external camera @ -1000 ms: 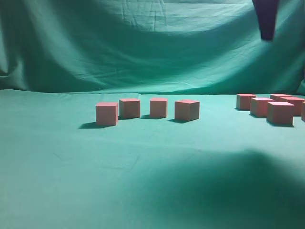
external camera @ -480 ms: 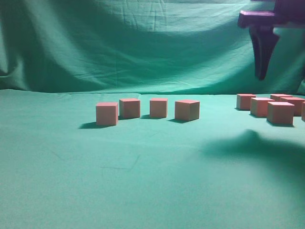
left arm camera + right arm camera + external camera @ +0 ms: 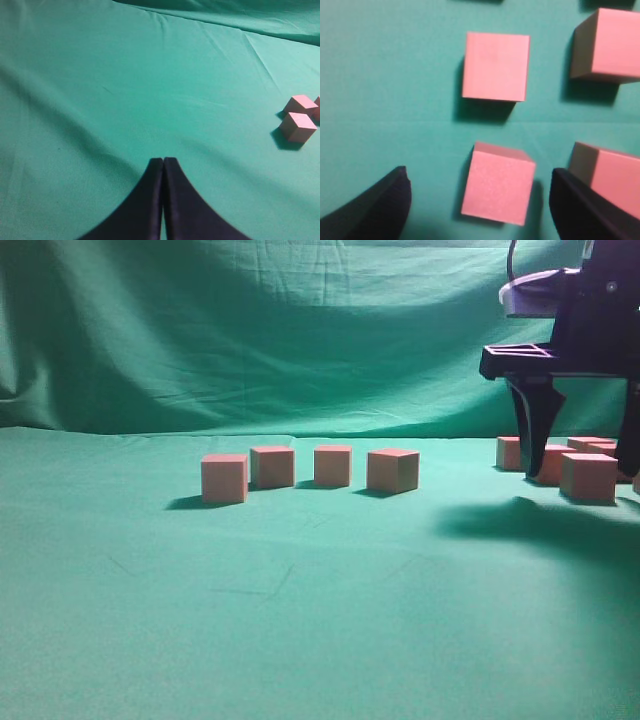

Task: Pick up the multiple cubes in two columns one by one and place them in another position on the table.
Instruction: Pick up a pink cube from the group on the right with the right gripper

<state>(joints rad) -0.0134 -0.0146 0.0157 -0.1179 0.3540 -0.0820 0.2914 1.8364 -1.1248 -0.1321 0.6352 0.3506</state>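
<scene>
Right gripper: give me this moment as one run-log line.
right gripper: open, astride one cube, not gripping | left gripper: shut, empty, over bare table | row of four cubes: placed mid-table

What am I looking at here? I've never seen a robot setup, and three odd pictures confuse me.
It is a two-armed robot filmed by three cameras. The side view shows a table under teal-green cloth with four small pink-topped blocks in a row and more pink blocks at the right. The black right gripper hangs over those. Its own wrist camera looks straight down: its open jaws flank one pink block, gripping nothing yet. The other wrist camera shows the left gripper shut and empty above bare cloth, two blocks off to the side.
</scene>
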